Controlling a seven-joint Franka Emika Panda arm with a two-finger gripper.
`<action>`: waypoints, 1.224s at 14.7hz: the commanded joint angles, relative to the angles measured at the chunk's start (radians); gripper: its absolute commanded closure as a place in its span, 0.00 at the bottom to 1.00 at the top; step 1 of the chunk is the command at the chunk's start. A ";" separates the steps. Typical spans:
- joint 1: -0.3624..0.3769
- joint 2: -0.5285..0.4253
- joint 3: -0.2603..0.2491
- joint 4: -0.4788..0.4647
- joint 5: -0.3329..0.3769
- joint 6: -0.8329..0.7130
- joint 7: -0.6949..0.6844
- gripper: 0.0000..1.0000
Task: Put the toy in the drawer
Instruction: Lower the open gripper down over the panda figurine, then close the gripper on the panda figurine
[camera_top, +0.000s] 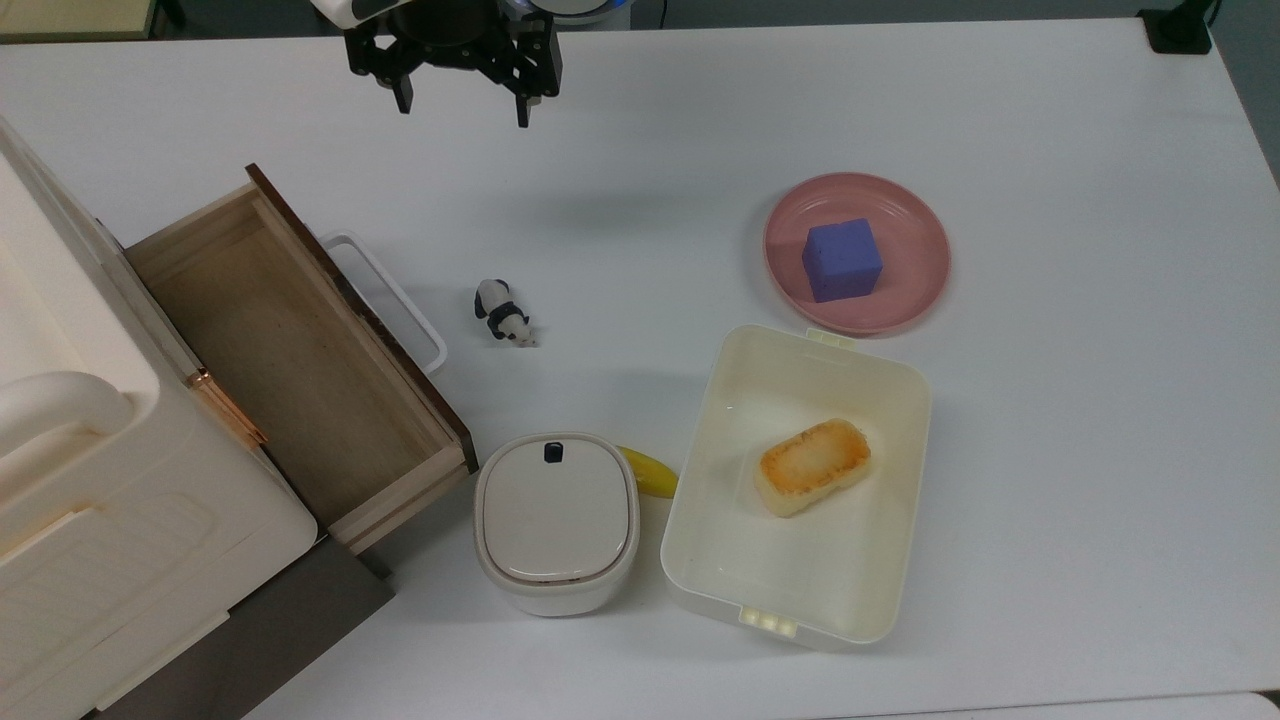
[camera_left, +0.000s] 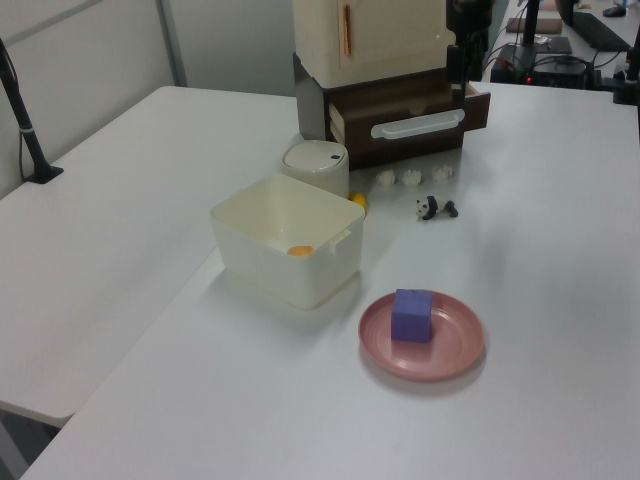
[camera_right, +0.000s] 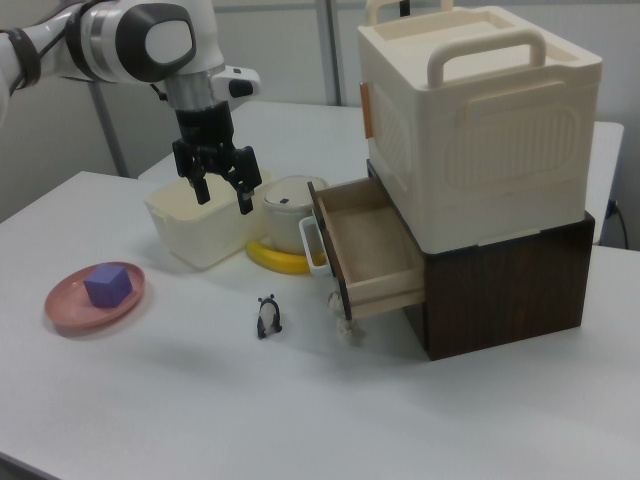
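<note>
- We see the tool (camera_top: 460, 108) high above the worktop (camera_top: 1050, 450) near its far edge in the top view, fingers spread apart, nothing between them.
- In the right view the tool (camera_right: 221, 193) hangs in the air, well above the toy and apart from it.
- Toy (camera_top: 502, 312): tiny black-and-white panda on the bare worktop, near the drawer's white loop handle (camera_top: 385, 297) but not touching it. In the right view we see it lying stretched out in front of the drawer.
- Drawer (camera_top: 290, 355): pulled open, light-wood inside, dark brown front panel; we see nothing in it. It belongs to the cream cabinet (camera_top: 90, 480) at the top view's left edge of the worktop.
- Left view: toy (camera_left: 428, 208) in front of the drawer (camera_left: 415, 110); three small pale bits lie on the worktop just beside it, we cannot tell what they are.
- Round-cornered white lidded container (camera_top: 556, 520) just beside the drawer's near corner in the top view.
- Yellow banana (camera_top: 650, 472) wedged between that container and the cream tub (camera_top: 690, 540), mostly hidden.
- Tub holds a toasted bread-like piece (camera_top: 812, 466).
- Pink plate (camera_top: 915, 265) just beyond the tub, purple cube (camera_top: 842, 259) resting on it.
- Toy well apart from plate and tub.
</note>
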 joint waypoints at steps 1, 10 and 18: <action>0.007 0.001 -0.002 -0.019 0.024 0.019 -0.028 0.02; 0.033 0.074 0.006 -0.146 0.004 0.162 -0.304 0.14; 0.073 0.202 -0.003 -0.245 -0.122 0.424 -0.340 0.29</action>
